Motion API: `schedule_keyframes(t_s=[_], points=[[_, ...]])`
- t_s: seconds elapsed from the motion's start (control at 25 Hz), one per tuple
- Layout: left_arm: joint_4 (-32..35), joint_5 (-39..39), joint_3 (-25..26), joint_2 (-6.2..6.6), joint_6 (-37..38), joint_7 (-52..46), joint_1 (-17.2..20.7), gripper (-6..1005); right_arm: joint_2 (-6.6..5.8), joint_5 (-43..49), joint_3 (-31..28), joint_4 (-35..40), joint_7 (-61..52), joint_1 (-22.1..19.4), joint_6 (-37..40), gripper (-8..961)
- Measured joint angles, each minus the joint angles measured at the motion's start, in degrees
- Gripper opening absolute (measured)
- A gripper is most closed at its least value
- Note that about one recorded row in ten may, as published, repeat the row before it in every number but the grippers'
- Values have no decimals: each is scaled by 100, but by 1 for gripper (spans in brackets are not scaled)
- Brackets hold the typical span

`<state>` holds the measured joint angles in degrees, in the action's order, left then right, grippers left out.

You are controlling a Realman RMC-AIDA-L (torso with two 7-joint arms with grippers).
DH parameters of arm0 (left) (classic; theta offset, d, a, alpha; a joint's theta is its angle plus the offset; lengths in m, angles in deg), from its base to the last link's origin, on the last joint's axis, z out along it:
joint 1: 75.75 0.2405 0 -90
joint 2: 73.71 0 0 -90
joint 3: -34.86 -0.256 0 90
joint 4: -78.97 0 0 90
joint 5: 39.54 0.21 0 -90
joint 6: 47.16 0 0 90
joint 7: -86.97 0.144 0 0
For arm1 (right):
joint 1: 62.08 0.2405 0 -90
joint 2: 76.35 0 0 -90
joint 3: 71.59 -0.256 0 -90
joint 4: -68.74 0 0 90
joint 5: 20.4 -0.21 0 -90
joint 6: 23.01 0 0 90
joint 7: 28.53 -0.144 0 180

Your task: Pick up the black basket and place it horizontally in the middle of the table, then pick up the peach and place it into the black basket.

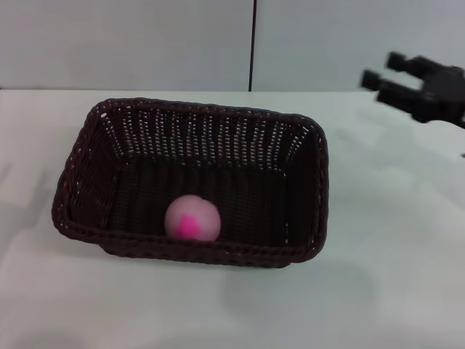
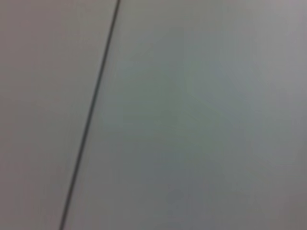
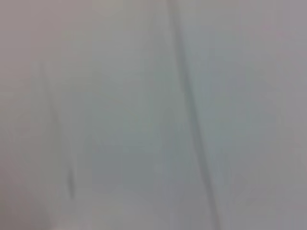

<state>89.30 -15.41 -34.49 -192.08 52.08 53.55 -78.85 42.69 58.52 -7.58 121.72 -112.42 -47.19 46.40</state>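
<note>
The peach [image 1: 192, 217] lies on the floor of the black basket [image 1: 195, 179], close to the near long wall and a little left of the basket's middle. Its pale pink skin faces up, with the darker pink blush turned toward the near side. It sits loose, with nothing holding it.

The basket stands upright on the table [image 1: 378, 283] with its open mouth up and its long sides running left to right, roughly in the middle of the white top. Its braided rim is unbroken all the way round, and light shows through the openwork of the far wall. The near right corner sits slightly nearer than the near left corner, so the basket is turned a touch from square.

To the far right, well apart from the basket and above the table, the right gripper [image 1: 386, 73] hangs in the air. Its dark fingers [image 1: 398, 61] point left and stand spread with a clear gap between them, holding nothing.

The left gripper does not appear from the head camera. Both wrist cameras give only a pale wall crossed by a thin dark seam [image 2: 91, 112].
</note>
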Motion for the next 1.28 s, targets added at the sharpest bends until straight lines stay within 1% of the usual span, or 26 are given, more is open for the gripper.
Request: schedule_keyframes(t_s=[0.04, 0.08, 0.2, 0.24, 0.28, 0.36, 0.44, 0.56, 0.72, 0.88, 1.0, 1.28], points=[[-294, 0, 136, -6, 3, 171, -129, 697, -5, -1193, -215, -1173, 1379, 5, 460, 711], [-294, 0, 136, -6, 3, 171, -129, 697, -5, -1193, -215, -1173, 1379, 5, 460, 711], [-517, 3, 183, -26, 8, 438, -298, 697, 7, -2520, -445, -2854, 3264, 225, 1305, 711], [-549, 5, 184, -29, 8, 496, -336, 697, 36, -3177, -485, -3878, 4350, 466, 1761, 711], [-581, 4, 185, -29, 8, 573, -410, 697, 36, -3177, -485, -3878, 4350, 466, 1761, 711], [-594, 5, 187, -29, -5, 667, -491, 697, 70, -3711, -487, -4763, 5341, 740, 2134, 711], [-595, 5, 187, -29, -20, 707, -525, 697, 84, -3932, -494, -5321, 5835, 966, 2316, 711], [-637, 4, 204, -35, -63, 751, -588, 697, 85, -3974, -482, -5635, 5929, 1141, 2393, 711], [-736, 4, 225, -43, -73, 782, -671, 697, 84, -4002, -499, -5643, 5870, 1141, 2413, 712], [-816, 4, 228, -45, -107, 784, -685, 697, 85, -4013, -504, -5621, 5858, 1148, 2404, 712], [-900, 11, 230, -46, -116, 785, -688, 697, 85, -4013, -507, -5620, 5837, 1145, 2534, 712], [-920, 6, 230, -46, -109, 785, -702, 697, 85, -4003, -501, -5632, 5828, 1195, 2537, 712]])
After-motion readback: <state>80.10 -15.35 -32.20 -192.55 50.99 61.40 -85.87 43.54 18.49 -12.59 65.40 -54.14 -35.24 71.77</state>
